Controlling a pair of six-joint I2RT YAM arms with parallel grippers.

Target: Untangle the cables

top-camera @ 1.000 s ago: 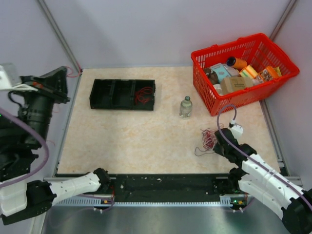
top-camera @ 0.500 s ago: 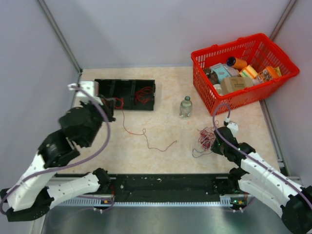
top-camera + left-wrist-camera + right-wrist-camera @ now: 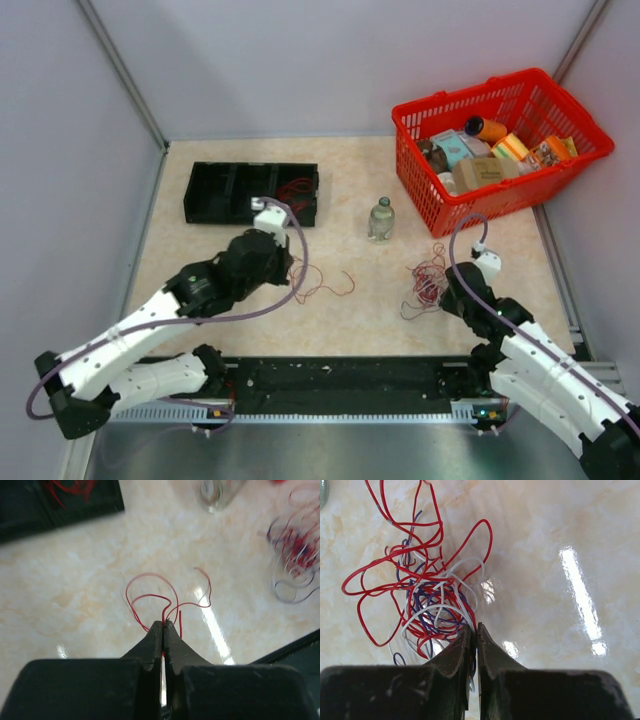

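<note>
A tangle of red, white and dark blue-grey cables [image 3: 427,285] lies on the table right of centre. It fills much of the left half of the right wrist view [image 3: 427,587] and shows at the right edge of the left wrist view [image 3: 295,550]. My right gripper [image 3: 445,292] is shut on strands at the tangle's near edge [image 3: 474,628]. My left gripper [image 3: 288,272] is shut on one separate red cable [image 3: 325,285] at mid-table. That cable loops on the table ahead of the fingertips [image 3: 150,574]. In the left wrist view my left gripper [image 3: 163,623] has its jaws pressed together on the cable.
A black three-compartment tray [image 3: 250,193] stands at the back left, with red cable in its right compartment [image 3: 295,191]. A small clear bottle [image 3: 381,218] stands between the tray and a red basket [image 3: 545,190] full of groceries at the back right.
My left arm has swung from the black tray to mid-table, dragging the red cable right, so it is bunched into loops. My right gripper has stayed at the tangle.
</note>
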